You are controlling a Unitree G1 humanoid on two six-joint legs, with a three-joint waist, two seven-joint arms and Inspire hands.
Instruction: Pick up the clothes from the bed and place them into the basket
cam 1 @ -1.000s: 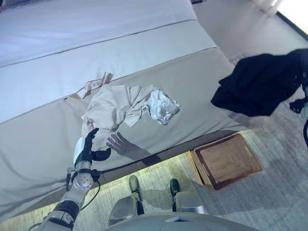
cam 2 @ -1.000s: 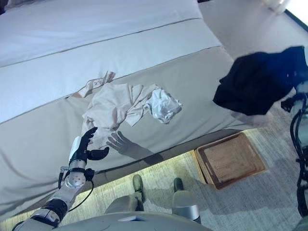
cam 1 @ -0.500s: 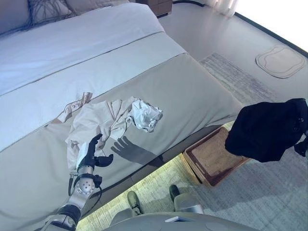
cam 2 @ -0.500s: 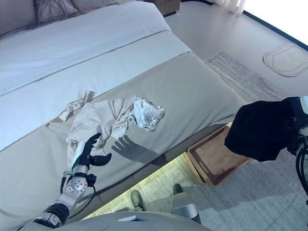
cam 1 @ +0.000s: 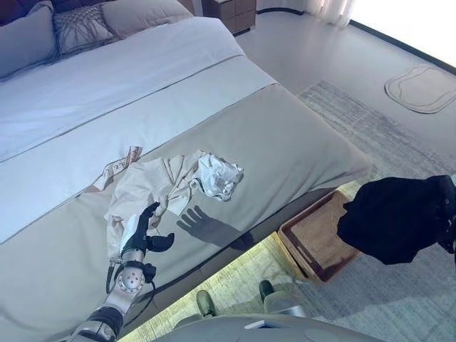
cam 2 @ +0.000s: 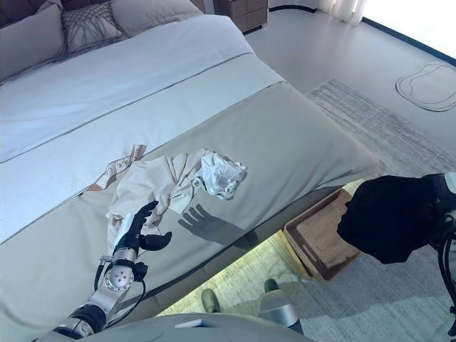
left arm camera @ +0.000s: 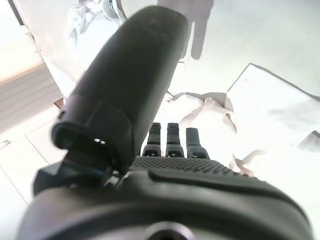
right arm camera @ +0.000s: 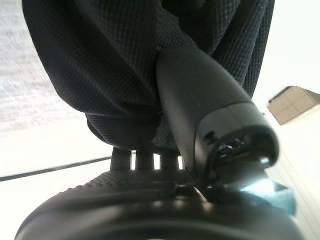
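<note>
The bed (cam 1: 214, 107) carried a beige clothes heap (cam 1: 171, 182) at 9 o'clock. The basket (cam 1: 313, 242) held nothing. The right hand (right arm camera: 200, 100), fingers pinching a black garment (cam 1: 395, 217), hung at 3 o'clock; the left hand (cam 1: 142, 231) hovered, fingers spread.

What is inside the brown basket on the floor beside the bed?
The basket shows only its bare woven bottom; no clothes lie in it. The black garment, gripped by the right hand, hangs over its far end, so that end is hidden.
</note>
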